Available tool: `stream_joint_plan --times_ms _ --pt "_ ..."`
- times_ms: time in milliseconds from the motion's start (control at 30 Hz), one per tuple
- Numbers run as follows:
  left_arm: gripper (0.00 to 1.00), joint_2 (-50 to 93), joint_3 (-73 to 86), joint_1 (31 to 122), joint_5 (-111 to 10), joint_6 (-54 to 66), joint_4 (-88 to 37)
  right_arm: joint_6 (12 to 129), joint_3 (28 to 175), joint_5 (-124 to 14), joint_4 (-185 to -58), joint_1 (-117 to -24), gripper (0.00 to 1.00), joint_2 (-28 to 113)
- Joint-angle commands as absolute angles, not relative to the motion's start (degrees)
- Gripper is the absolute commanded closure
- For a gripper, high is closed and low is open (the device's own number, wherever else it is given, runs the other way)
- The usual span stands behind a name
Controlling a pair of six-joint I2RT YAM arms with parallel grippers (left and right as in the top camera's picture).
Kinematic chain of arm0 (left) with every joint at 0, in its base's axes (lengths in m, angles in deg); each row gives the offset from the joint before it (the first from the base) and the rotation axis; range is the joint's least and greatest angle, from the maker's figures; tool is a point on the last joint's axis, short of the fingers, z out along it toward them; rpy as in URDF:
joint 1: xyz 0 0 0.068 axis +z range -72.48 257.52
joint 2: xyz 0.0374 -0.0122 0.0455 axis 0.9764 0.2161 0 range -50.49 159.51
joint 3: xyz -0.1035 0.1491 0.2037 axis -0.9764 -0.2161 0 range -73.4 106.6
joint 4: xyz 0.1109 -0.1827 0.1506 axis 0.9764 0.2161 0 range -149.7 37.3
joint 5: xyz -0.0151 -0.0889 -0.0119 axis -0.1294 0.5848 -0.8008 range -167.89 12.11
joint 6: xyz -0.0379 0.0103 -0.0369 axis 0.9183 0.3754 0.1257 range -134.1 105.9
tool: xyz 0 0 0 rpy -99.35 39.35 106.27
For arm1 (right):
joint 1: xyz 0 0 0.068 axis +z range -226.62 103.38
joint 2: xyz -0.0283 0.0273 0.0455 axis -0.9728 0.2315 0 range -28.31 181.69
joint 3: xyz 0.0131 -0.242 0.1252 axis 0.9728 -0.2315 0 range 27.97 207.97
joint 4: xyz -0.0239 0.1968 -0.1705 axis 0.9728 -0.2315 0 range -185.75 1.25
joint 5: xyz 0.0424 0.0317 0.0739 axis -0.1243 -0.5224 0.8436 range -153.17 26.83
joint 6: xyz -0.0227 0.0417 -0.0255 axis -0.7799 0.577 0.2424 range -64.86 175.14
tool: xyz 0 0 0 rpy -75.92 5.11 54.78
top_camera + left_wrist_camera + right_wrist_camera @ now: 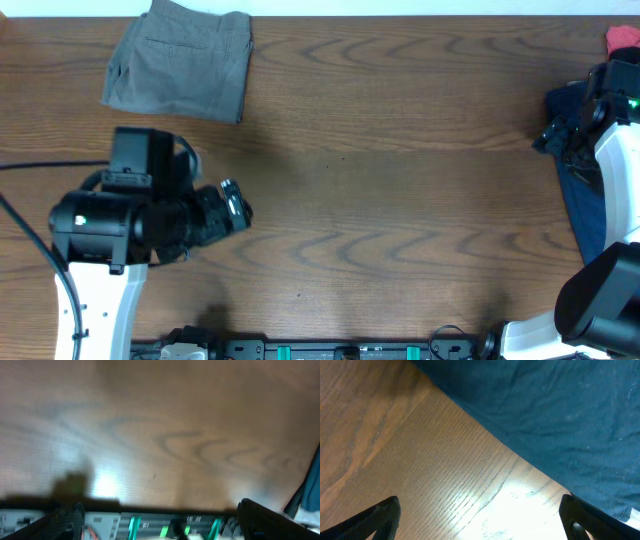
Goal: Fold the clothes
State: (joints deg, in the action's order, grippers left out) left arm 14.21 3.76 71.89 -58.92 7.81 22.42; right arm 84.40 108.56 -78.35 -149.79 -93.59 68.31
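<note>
- Grey shorts (180,62) lie folded far left; blue garment (555,415) bunches at the right edge.
- Left gripper (236,203) and right gripper (480,517) both gape, empty.
- Risk: right gripper pinching several layers, or perhaps dragging the garment off the table (400,200).

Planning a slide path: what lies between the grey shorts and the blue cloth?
Only bare table; the overhead view shows nothing between the grey shorts and the blue cloth.

One folded olive-grey cloth garment (180,62), one crumpled dark blue cloth garment (582,205), one small red cloth piece (622,38): three textiles.
</note>
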Motion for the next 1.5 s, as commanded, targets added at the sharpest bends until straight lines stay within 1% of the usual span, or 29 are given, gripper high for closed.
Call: stream_joint_plan --times_ms 0,633,733,800,933,1100,1233,1367,1467 --pt "0.02 14.19 1.95 70.14 -58.88 9.12 24.41 83.76 108.63 -79.02 -149.85 -93.48 0.01 67.39" --pt "0.02 14.45 1.82 70.03 -59.06 9.10 24.17 83.76 108.63 -79.02 -149.85 -93.48 0.01 67.39" --pt "0.02 14.26 0.64 70.03 -59.08 8.69 22.12 83.76 108.63 -79.02 -149.83 -93.48 0.01 67.39" --pt "0.02 12.90 -1.75 69.64 -59.06 5.87 18.03 83.76 108.63 -79.02 -149.85 -93.48 0.01 67.39" --pt "0.02 6.28 -11.21 68.09 -59.06 -1.06 5.99 83.76 108.63 -79.02 -149.85 -93.48 0.01 67.39" --pt "0.02 -6.68 -27.80 68.07 -59.08 -7.60 -11.34 83.76 108.63 -79.02 -149.85 -93.48 0.01 67.39" --pt "0.02 -19.75 -39.60 68.94 -59.08 -9.17 -22.21 83.76 108.63 -79.02 -149.83 -93.48 0.01 67.39" --pt "0.02 -32.65 -47.86 71.80 -59.34 -9.17 -27.37 83.76 108.63 -79.02 -149.83 -93.48 0.01 67.39" --pt "0.02 -39.05 -51.93 73.12 -59.51 -9.17 -29.40 83.76 108.63 -79.02 -149.85 -93.48 0.01 67.39"
